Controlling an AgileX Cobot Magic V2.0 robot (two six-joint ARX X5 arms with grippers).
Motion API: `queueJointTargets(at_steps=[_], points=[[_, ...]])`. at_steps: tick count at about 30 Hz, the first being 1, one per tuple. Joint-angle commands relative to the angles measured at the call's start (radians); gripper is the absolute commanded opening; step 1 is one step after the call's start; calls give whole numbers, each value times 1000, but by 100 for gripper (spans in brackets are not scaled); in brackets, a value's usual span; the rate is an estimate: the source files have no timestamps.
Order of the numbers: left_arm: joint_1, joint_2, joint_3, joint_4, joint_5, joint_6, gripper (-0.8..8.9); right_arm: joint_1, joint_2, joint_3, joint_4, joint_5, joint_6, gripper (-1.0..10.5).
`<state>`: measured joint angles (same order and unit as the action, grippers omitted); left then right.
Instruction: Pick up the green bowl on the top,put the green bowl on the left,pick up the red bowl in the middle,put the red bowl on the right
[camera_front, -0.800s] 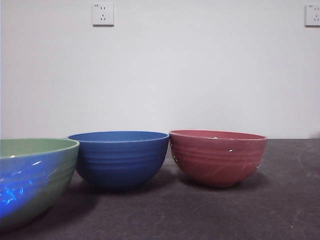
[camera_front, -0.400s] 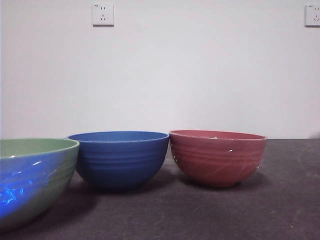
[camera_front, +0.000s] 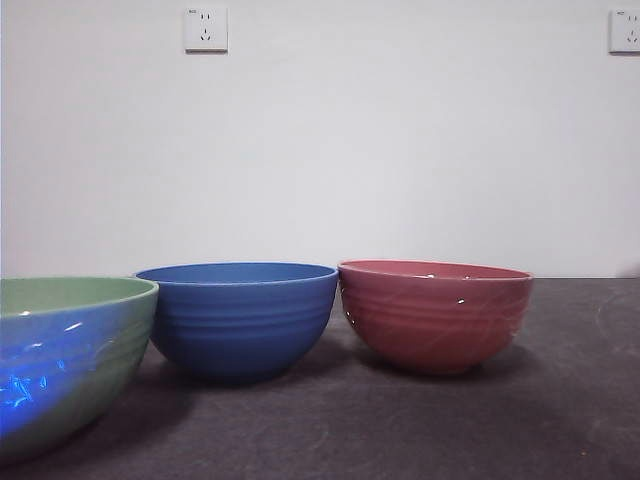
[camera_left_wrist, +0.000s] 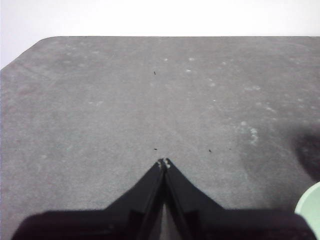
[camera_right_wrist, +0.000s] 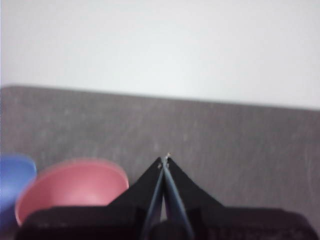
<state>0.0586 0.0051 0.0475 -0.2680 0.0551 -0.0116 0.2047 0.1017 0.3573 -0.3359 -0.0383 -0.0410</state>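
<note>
We see three bowls standing apart on the dark table (camera_front: 480, 430), none stacked. The green bowl (camera_front: 70, 355) sits nearest at the left, cut by the frame edge; the blue bowl (camera_front: 240, 315) stands in the middle, the red bowl (camera_front: 435, 315) just beside it on the right, rims close but not clearly touching. Against the frames from a second ago we find no bowl shifted; only the blue glint on the green bowl's side flickers. The left gripper (camera_left_wrist: 164, 162) hangs over bare table, jaws pressed together, empty. The right gripper (camera_right_wrist: 165, 160) is likewise pinched closed, empty, with the red bowl below and to one side of it
</note>
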Motion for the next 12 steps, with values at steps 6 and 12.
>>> queueJointTargets(at_steps=[6,12], points=[[3,-3,-8,-21,0,-7,-4,-54,-79,-291,193,-42,45,2],[3,-3,-8,-21,0,-7,-4,-54,-92,-350,183,-38,87,2]])
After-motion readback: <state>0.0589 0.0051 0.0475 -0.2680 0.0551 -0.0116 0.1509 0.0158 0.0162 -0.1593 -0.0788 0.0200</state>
